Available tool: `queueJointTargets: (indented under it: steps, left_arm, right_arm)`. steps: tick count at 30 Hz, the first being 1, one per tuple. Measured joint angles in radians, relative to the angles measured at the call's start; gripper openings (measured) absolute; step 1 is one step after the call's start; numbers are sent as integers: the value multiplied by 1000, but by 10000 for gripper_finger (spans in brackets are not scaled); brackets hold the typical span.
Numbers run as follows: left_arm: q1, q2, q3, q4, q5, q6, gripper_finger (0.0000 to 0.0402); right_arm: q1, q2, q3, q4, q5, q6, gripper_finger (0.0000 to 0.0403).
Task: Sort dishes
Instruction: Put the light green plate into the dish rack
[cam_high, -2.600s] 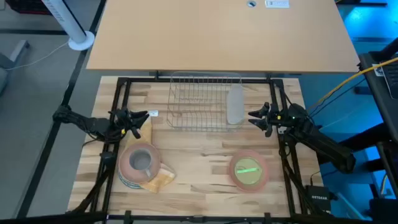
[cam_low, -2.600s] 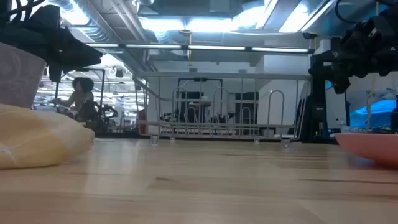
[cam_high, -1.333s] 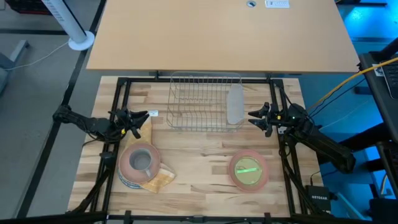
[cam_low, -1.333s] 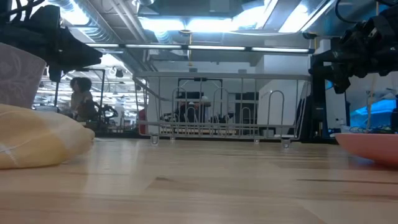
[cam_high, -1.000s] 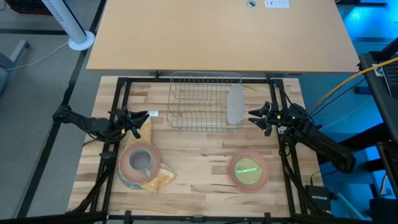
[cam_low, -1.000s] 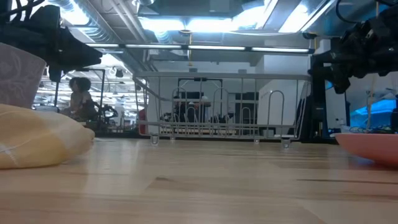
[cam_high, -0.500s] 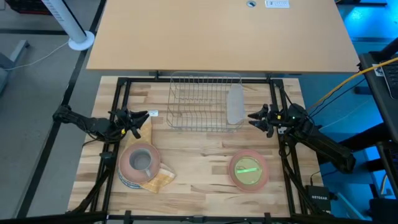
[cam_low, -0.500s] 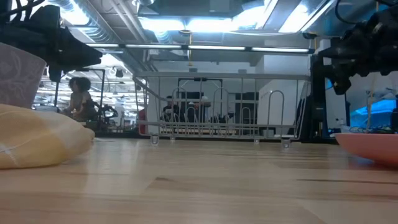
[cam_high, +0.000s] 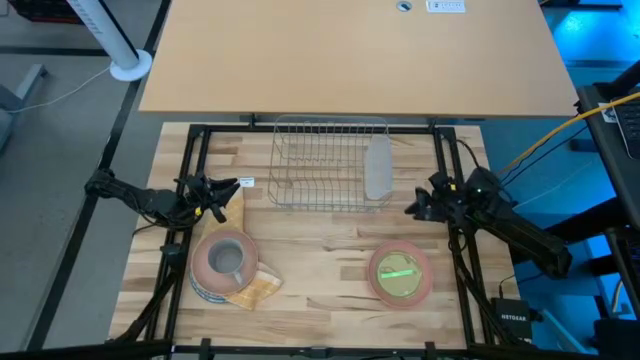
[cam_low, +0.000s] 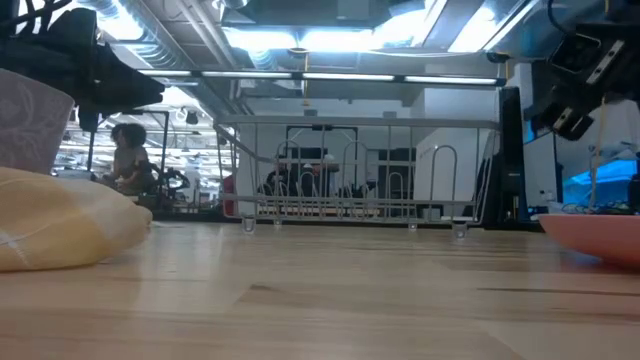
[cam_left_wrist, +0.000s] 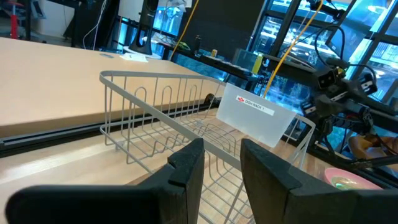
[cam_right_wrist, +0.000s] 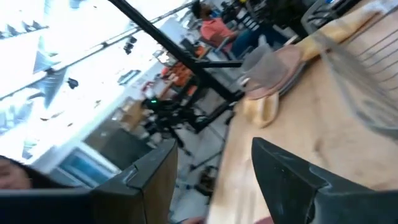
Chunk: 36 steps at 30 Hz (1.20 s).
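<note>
Silver wire rack (cam_high: 327, 166) mid-table; yellow-tan cloth (cam_high: 255, 289) at the near-left

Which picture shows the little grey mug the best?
The high view: the grey mug sits in full view on the pink plates, seen from above. The low view shows only its side at the edge; the right wrist view shows it blurred and far off; the left wrist view misses it.

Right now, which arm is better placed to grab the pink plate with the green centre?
Right, probably. The right gripper hovers open just beyond the pink plate on the same side of the table. The left gripper sits across the table, above the grey mug stack.
</note>
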Motion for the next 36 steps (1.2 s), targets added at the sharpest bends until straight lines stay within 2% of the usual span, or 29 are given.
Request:
queueJointTargets:
  steps: [4, 8, 18, 25, 30, 36]
  left_arm:
    - [0, 0, 0, 0, 0, 0, 98]
    - [0, 0, 0, 0, 0, 0, 98]
    - [0, 0, 0, 0, 0, 0, 98]
    - [0, 0, 0, 1, -1, -3, 98]
    - [0, 0, 0, 23, -4, -186, 98]
    - [0, 0, 0, 22, -1, -233, 98]
  right_arm:
    - [0, 0, 2, 62, 0, 90, 211]
    - [0, 0, 52, 64, 22, 107, 211]
    - [0, 0, 229, 21, 174, -20, 211]
    - [0, 17, 240, -97, 236, -86, 211]
    - [0, 87, 240, -78, 239, -113, 211]
    - [0, 208, 295, -71, 193, -149, 211]
